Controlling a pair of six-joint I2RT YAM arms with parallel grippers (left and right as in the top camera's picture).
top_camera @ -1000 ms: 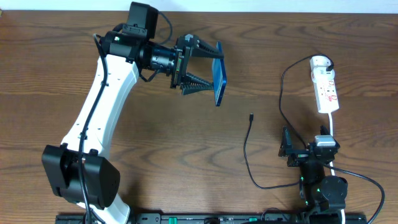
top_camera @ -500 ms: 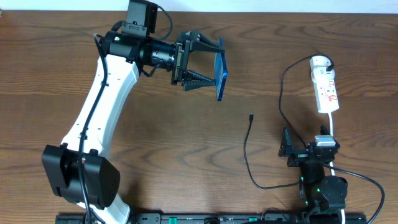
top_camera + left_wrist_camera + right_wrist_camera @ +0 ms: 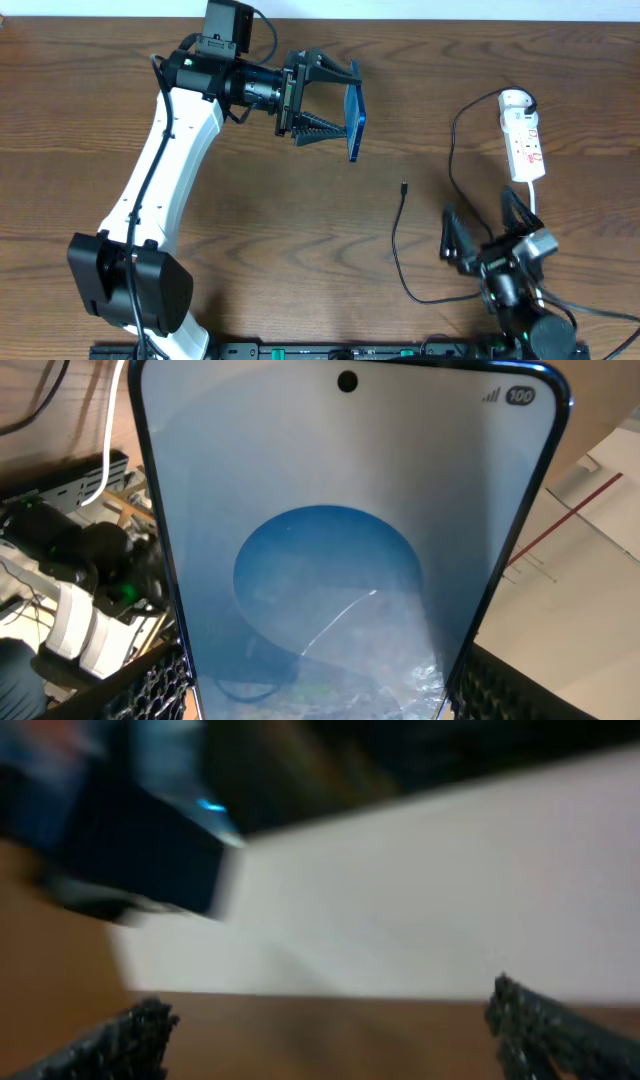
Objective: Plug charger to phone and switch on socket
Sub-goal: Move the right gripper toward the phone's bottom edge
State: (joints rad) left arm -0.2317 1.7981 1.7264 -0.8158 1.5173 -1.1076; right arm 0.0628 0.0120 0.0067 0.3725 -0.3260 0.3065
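A: While the left pincer (image 3: 335,107) is clamped on the phone (image 3: 355,122) and holds it on edge above the desk (image 3: 250,220), where would you take the charger (image 3: 397,243)?

B: Just behind the tiny connector tip (image 3: 403,187), which lies on bare wood between the phone and the socket (image 3: 524,140). That cable is thin, limp and light; hold it further back and I'd expect the tip to droop and wander.

A: And the phone itself?

B: Slim, rigid slab, glossy glass front, dark blue rim. The left wrist view shows the phone (image 3: 350,550) filling the frame, lit blue with a round shape. Glass is slippery and breakable, so the ribbed black fingers (image 3: 160,685) gripping across its long edges seem the right hold.

A: Right pincer (image 3: 480,235)?

B: Spread wide, holding nothing, well above the desk near the cable's loop. Its wrist view is smeared with blur; only the two dark textured fingertips (image 3: 135,1030) are clear.

A: The socket?

B: White hard plastic strip with a rounded end and small red marks, flat on the desk at the far right, white cord (image 3: 536,205) trailing back. The switches look small and stiff to me, so a fingertip press.
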